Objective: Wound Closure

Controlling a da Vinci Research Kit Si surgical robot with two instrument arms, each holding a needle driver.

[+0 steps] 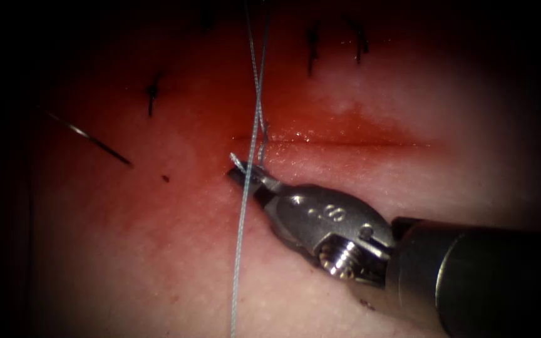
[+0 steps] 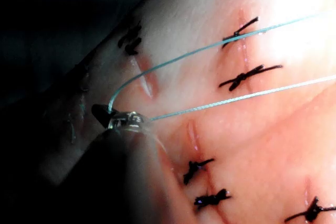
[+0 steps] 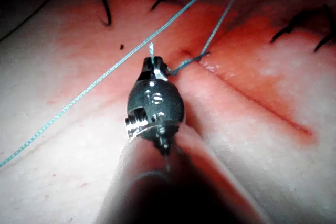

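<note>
My right tool (image 1: 244, 171) comes in from the right, its jaws shut on the short tail of the thread (image 1: 238, 161) beside the left end of the cut (image 1: 345, 141). The long thread (image 1: 245, 206) runs from top to bottom across the jaws and passes over the cut's left end. In the right wrist view the right tool (image 3: 153, 70) pinches the tail just beside a small knot (image 3: 185, 65). In the left wrist view my left tool (image 2: 124, 121) is shut on the thread (image 2: 210, 106), which bends at the jaws into two strands. The needle (image 1: 90, 138) lies free on the tissue, left of the cut.
Red fluid (image 1: 333, 128) wets the tissue along the cut. Dark older stitches (image 1: 312, 47) sit at the far edge, one more (image 1: 151, 94) above the needle. Several dark stitches (image 2: 247, 76) cross other closed cuts in the left wrist view.
</note>
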